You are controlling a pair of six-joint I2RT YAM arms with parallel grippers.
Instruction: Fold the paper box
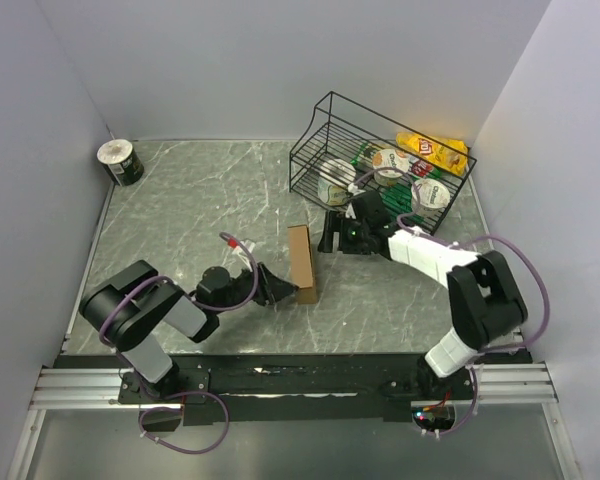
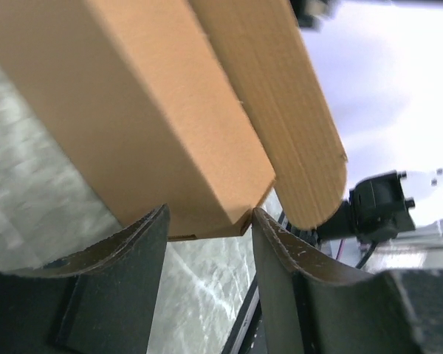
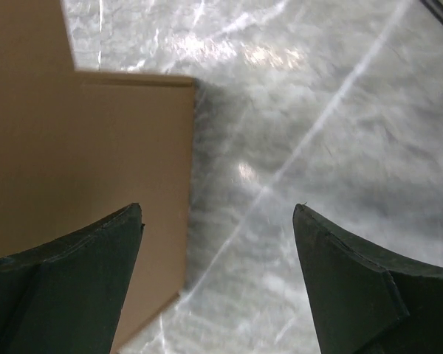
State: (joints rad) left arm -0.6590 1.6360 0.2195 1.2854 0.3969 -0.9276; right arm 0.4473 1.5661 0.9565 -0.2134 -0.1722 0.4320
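Your left gripper [image 1: 277, 289] has its jaws partly open around the near-end corner of the plain brown cardboard paper box [image 1: 302, 262]. One finger [image 2: 275, 243] touches that corner and the other overlaps the box's face, but you cannot tell whether they actually clamp it. A rounded cardboard flap [image 2: 303, 110] stands out beside the box body, just past the touching finger. The left arm is folded low and reaches rightward along the near part of the grey marbled table surface [image 1: 180, 200]. Your right gripper [image 3: 218, 210] is released, jaws spread wide with the box's edge and bare surface between them. One finger [image 3: 74, 273] hangs over a flat brown panel of the box; contact cannot be confirmed. The right arm stretches from the near right corner leftward, wrist low, and the gripper points at the box's far end. The box stands near the middle of the surface, long side running from near edge to far edge, between the two grippers.
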